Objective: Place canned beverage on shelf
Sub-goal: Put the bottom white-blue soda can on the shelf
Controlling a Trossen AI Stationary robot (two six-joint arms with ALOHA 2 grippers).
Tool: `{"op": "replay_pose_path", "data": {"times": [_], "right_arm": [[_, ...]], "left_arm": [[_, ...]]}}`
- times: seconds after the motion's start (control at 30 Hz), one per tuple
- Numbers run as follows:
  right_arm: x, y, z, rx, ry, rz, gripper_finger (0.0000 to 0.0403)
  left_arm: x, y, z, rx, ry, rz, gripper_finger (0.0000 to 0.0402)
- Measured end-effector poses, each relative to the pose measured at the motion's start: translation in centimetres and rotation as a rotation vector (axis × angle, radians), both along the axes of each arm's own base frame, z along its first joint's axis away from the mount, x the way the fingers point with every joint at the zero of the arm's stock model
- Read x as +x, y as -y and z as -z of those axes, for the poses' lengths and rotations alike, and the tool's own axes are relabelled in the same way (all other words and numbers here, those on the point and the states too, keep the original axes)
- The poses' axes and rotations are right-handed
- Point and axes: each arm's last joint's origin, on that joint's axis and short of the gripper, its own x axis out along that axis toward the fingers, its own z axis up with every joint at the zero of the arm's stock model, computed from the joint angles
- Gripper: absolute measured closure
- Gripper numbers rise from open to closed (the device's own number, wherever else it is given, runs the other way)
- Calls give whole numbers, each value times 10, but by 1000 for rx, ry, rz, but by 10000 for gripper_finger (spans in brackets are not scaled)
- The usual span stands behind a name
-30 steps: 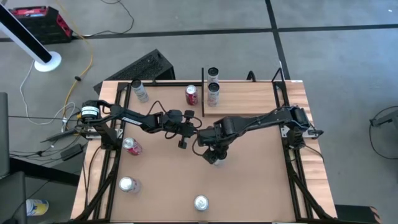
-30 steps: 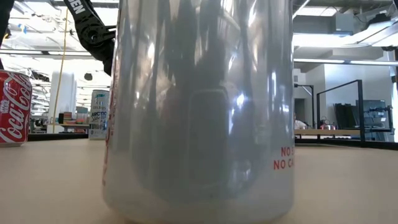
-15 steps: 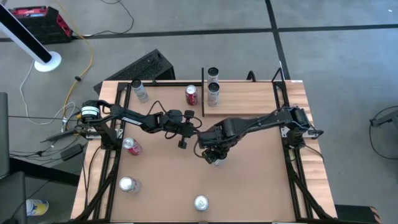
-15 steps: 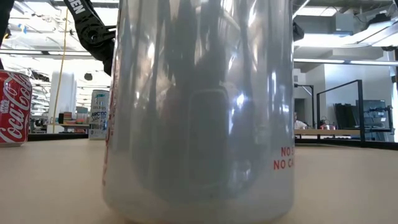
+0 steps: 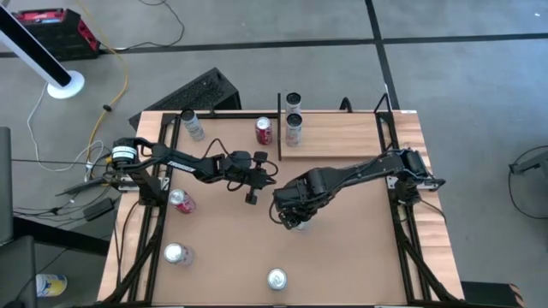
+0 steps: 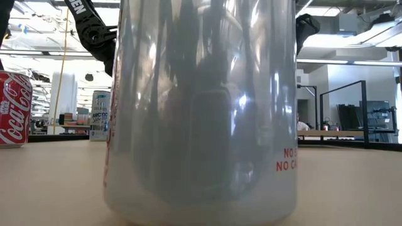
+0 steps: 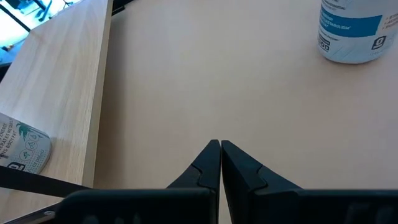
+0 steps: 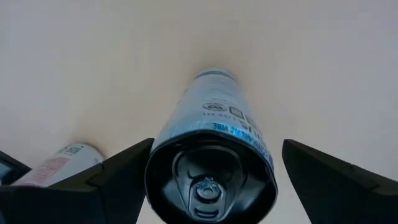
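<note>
The right gripper [image 8: 211,180] has its fingers [image 8: 121,174] spread wide, an upright blue-and-white cylindrical can [image 8: 211,149] between them; the left gripper [image 7: 220,149] is clenched, empty.

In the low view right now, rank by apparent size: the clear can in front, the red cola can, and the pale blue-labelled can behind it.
1. Clear can: fills most of the picture, but it stands right at the camera.
2. Red cola can: cut by the edge.
3. Pale blue-labelled can: smallest, and farther back.
Nearness, not true size, drives this order.

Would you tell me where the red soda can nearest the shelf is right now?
In the high view, the red soda can stands upright on the tabletop just left of the pale wood-grain shelf, beside its black rail.
</note>
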Motion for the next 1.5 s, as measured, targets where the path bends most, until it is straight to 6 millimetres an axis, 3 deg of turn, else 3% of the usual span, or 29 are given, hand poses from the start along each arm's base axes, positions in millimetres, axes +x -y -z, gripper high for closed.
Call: {"op": "replay_pose_path", "data": {"times": [0.3,0.6,0.83,1.1,1.3,1.5], "right_arm": [[2,0,0,2,17,-9,34],[2,0,0,-1,20,-36,124],[-7,8,-9,-29,12,-191,126],[-38,52,-47,-115,15,-436,126],[-61,104,-66,-238,-42,-665,126],[-72,162,-67,-252,-42,-820,126]], "left_arm": [[0,0,0,0,-2,0,402],[0,0,0,0,-2,0,402],[0,0,0,-2,-1,-1,402],[0,0,0,-9,5,-5,402],[1,0,-1,-63,16,-30,402],[0,0,-1,-102,19,-50,402]]}}
